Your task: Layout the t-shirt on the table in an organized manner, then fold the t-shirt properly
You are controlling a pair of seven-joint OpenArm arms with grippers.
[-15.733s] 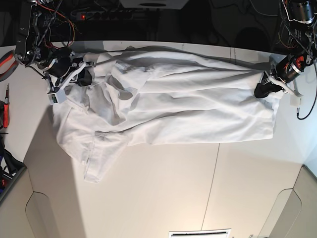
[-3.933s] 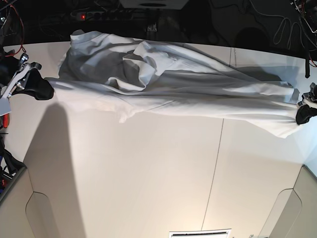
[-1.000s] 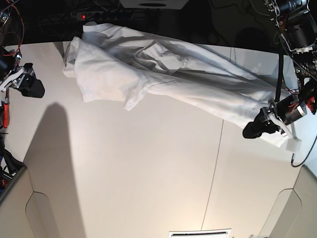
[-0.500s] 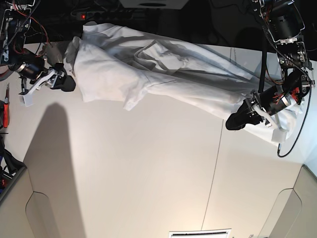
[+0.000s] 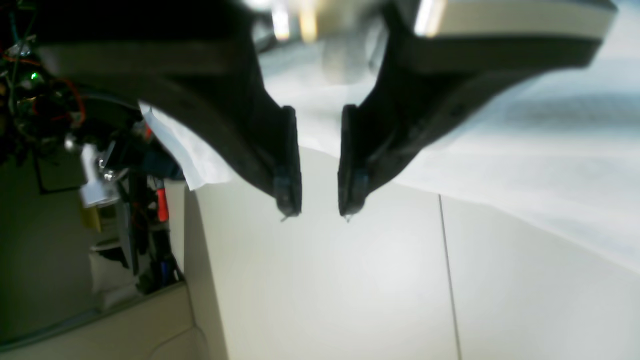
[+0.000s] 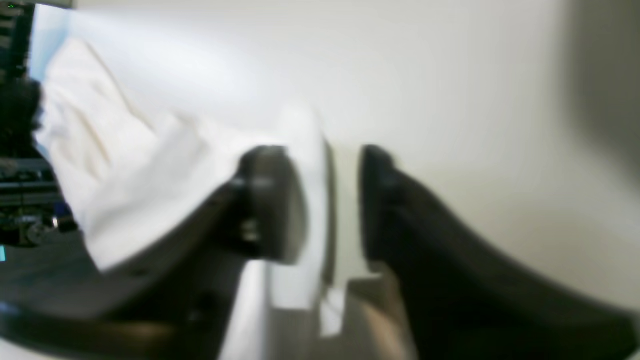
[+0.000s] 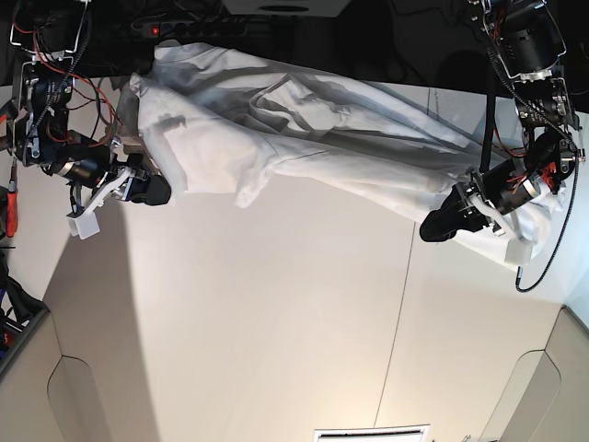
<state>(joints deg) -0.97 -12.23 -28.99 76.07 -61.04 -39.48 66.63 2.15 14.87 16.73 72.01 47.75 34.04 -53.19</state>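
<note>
The white t-shirt (image 7: 313, 138) lies crumpled in a long band across the back of the table (image 7: 276, 322), from the back left down to the right edge. My right gripper (image 7: 158, 191) is at the shirt's left edge. In the blurred right wrist view its fingers stand apart, with a fold of the t-shirt (image 6: 125, 165) against one finger (image 6: 265, 200). My left gripper (image 7: 433, 228) is by the shirt's lower right end. In the left wrist view, the left gripper (image 5: 315, 210) shows a narrow gap. Bare table (image 5: 350, 280) shows through it, with the t-shirt (image 5: 525, 150) behind.
A power strip (image 7: 156, 29) with a red light and cables run along the dark back edge. Red-handled tools (image 7: 9, 207) lie at the far left. A white vent panel (image 7: 373, 433) sits at the front edge. Thin seam lines cross the tabletop.
My right gripper came in from the far left to the shirt's left edge and its fingers are starting to close beside a fold. My left gripper slid left along the shirt's lower right end, then stayed.
</note>
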